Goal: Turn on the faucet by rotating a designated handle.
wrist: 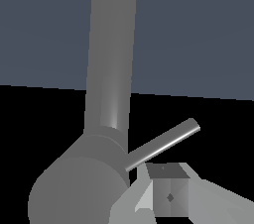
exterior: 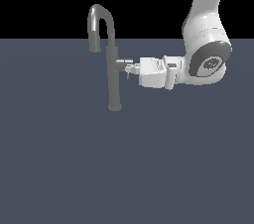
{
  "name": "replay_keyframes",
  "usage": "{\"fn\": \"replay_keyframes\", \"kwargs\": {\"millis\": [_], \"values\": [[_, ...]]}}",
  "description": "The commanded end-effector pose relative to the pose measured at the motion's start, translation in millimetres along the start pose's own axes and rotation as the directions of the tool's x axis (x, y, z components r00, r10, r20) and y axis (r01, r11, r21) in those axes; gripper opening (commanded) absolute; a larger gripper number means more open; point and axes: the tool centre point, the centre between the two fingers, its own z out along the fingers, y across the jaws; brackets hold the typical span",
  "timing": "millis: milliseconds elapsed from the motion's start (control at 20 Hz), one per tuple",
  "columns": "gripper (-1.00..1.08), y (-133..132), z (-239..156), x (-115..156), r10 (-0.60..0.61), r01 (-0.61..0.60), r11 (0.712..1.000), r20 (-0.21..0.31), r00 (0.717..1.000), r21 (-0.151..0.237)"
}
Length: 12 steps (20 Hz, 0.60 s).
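The faucet (exterior: 114, 82) is a slim grey column with a flared base and a high arched spout that ends in a nozzle (exterior: 94, 43). The handle (exterior: 124, 62) is a short stub that sticks out of the column toward the exterior view's right. In the wrist view the faucet (wrist: 111, 44) fills the middle, and the handle (wrist: 79, 191) carries a thin lever rod (wrist: 163, 144). My gripper (exterior: 130, 71) reaches in horizontally from the exterior view's right, just below the stub. Its fingertips (wrist: 168, 196) are pressed together, shut on nothing, close beside the rod. Contact with the rod cannot be told.
A flat dark grey-blue floor (exterior: 74, 168) spreads around the faucet base. My white arm (exterior: 206, 54) comes down from the upper part of the exterior view's right.
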Motion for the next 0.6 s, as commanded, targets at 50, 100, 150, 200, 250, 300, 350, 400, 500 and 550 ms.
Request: {"fn": "replay_keyframes", "kwargs": {"millis": [50,100,150,200,250,300,350,400,500,550], "values": [[-1.00,-7,0,21,0.021,-0.021,1.000,-0.010,1.000,0.013],[-1.00,-8,0,25,0.025,-0.025,1.000,-0.011,1.000,0.014],[-1.00,-9,0,30,0.030,-0.030,0.999,-0.012,0.999,0.015],[-1.00,-10,0,34,0.035,-0.034,0.999,-0.013,0.999,0.016],[-1.00,-11,0,38,0.039,-0.039,0.999,-0.013,0.999,0.016],[-1.00,-13,0,43,0.044,-0.043,0.999,-0.014,0.999,0.017],[-1.00,-14,0,47,0.048,-0.048,0.999,-0.015,0.999,0.018],[-1.00,-15,-1,51,0.053,-0.052,0.998,-0.016,0.998,0.019],[-1.00,-17,-1,59,0.062,-0.061,0.998,-0.018,0.998,0.021],[-1.00,-17,-1,59,0.062,-0.061,0.998,-0.018,0.998,0.021]]}}
